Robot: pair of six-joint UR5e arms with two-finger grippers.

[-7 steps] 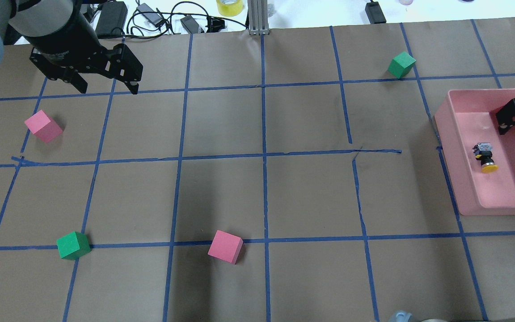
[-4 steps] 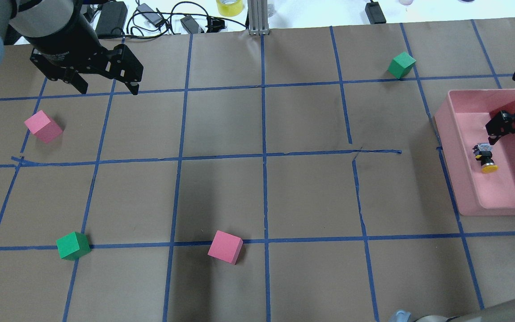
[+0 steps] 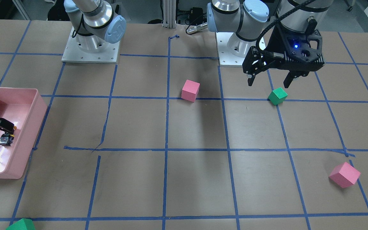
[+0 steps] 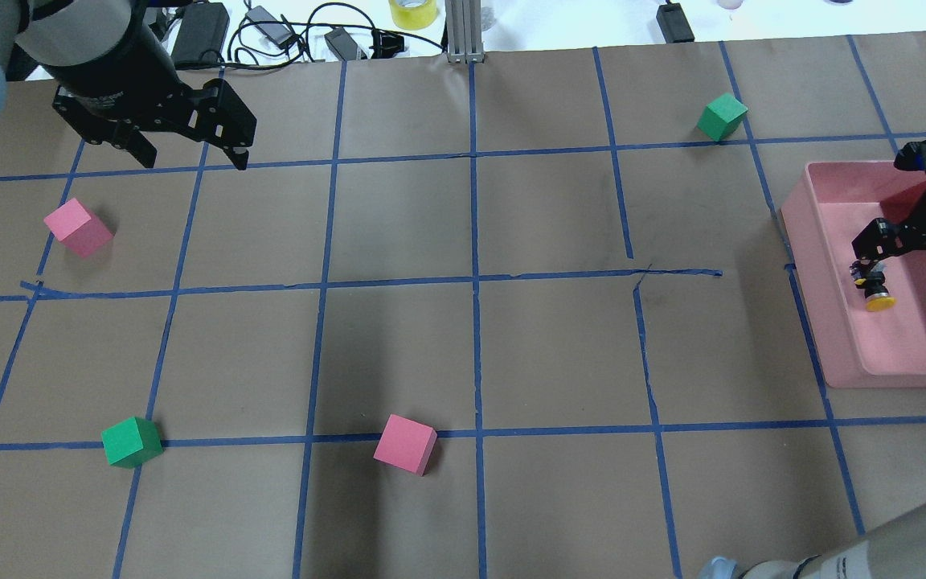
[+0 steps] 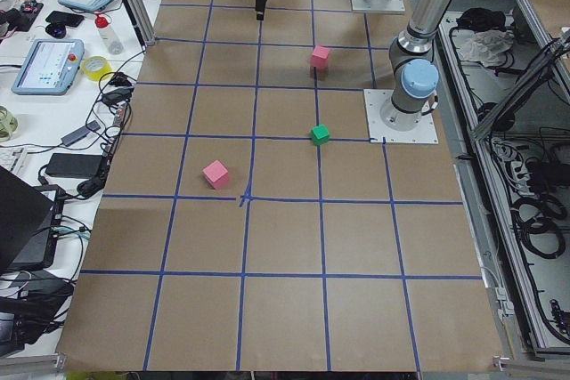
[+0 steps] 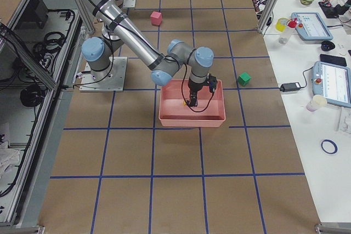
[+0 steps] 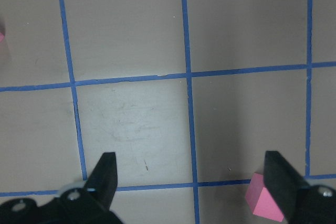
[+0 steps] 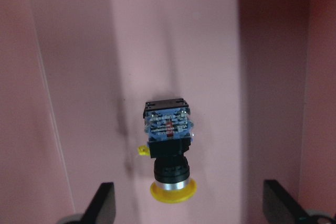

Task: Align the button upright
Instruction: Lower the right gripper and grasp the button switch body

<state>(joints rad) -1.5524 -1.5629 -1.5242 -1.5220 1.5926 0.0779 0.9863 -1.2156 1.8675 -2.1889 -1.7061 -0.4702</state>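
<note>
Left fingers [image 4: 234,149]: spread apart and holding nothing. They hang over the counter [image 4: 511,338], well apart from the bin [image 4: 805,265] at the counter's opposite end. There is little risk here unless this arm swings toward the bin.
Bin wall: the button lies near the bin wall that faces the counter's middle. A finger coming down on that side could, I judge, strike the wall or the bin floor and shove the bin.
Button [image 8: 168,145]: inside the bin, on its side, with the yellow cap toward the robot and the block base away. Its round body may roll or skid as the fingers close.
Right fingers [image 8: 105,203]: spread wide and grasping nothing. They straddle the button inside the bin, and it sits slightly off centre between them. An uneven squeeze could twist it, and a loose hold could let it pivot or drop while being tipped up.
</note>
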